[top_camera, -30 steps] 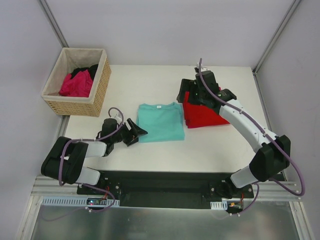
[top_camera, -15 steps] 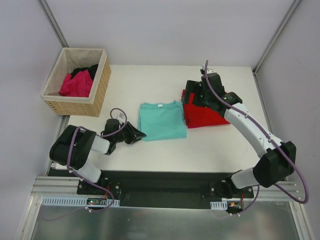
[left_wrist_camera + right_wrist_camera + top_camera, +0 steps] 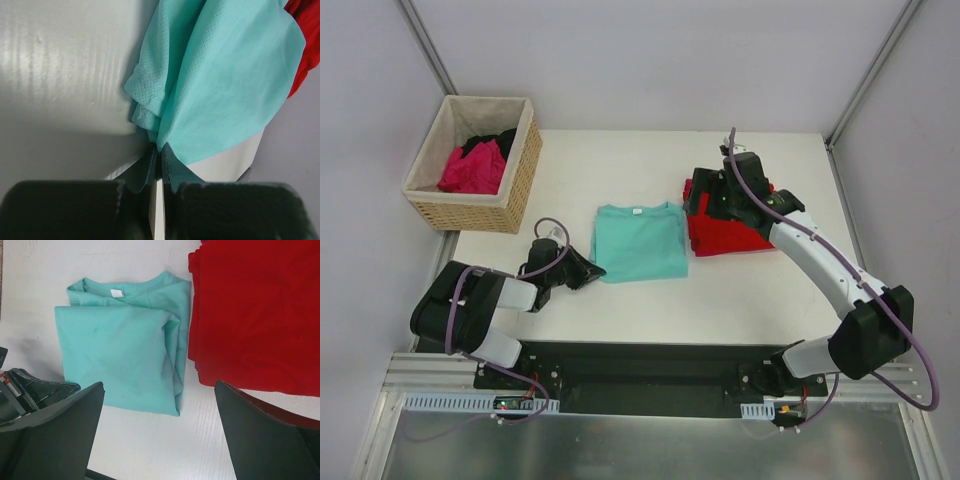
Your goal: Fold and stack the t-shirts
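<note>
A folded teal t-shirt (image 3: 640,240) with a white neck label lies mid-table. My left gripper (image 3: 591,270) sits low at its near-left corner. In the left wrist view the jaws (image 3: 159,150) are shut, with the teal t-shirt (image 3: 220,75) edge pinched between the tips. A folded red t-shirt (image 3: 732,236) lies just right of the teal one. My right gripper (image 3: 706,200) hovers above the red shirt's left edge. The right wrist view shows it (image 3: 159,390) open and empty above the teal t-shirt (image 3: 120,350) and red t-shirt (image 3: 255,310).
A woven tan basket (image 3: 523,165) stands at the table's far-left corner. It holds a magenta t-shirt (image 3: 472,170) and a black t-shirt (image 3: 496,142). Grey walls close in the back and sides. The left gripper's body (image 3: 35,390) shows at the right wrist view's left edge.
My left gripper's jaws have closed onto the teal t-shirt's near-left corner. The right arm has shifted slightly to the right over the red t-shirt and stays open.
</note>
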